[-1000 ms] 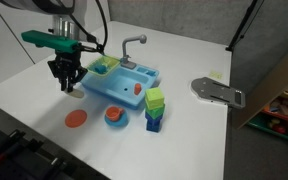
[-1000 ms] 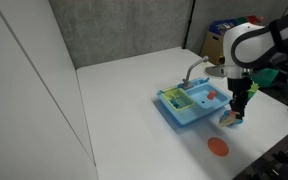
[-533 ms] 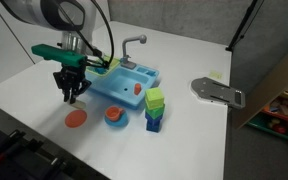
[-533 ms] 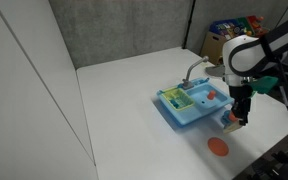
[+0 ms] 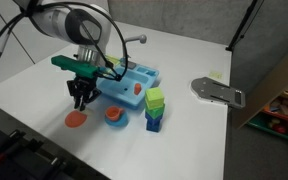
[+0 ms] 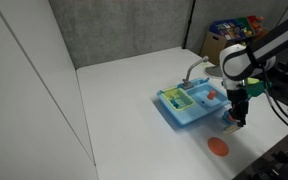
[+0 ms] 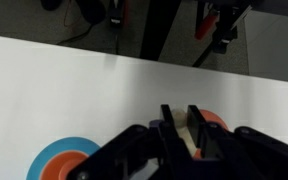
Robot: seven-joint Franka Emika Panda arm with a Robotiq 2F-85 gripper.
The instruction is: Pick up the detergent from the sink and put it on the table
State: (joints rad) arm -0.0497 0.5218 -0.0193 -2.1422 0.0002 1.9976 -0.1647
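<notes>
My gripper hangs low over the white table, in front of the light blue sink, just above an orange-red disc. In the wrist view its fingers are shut on a small pale bottle, the detergent. The sink with its grey faucet shows in both exterior views, and the gripper is beside its end. An orange-red piece lies in a sink compartment.
A blue-rimmed orange dish and a green-and-blue block stack stand in front of the sink. A grey metal plate lies near the table's right edge. The orange disc and the blue-rimmed dish are near the gripper.
My gripper has moved away from the sink's end toward the table's front and lower, with the detergent still held, and now hangs over the orange disc.
</notes>
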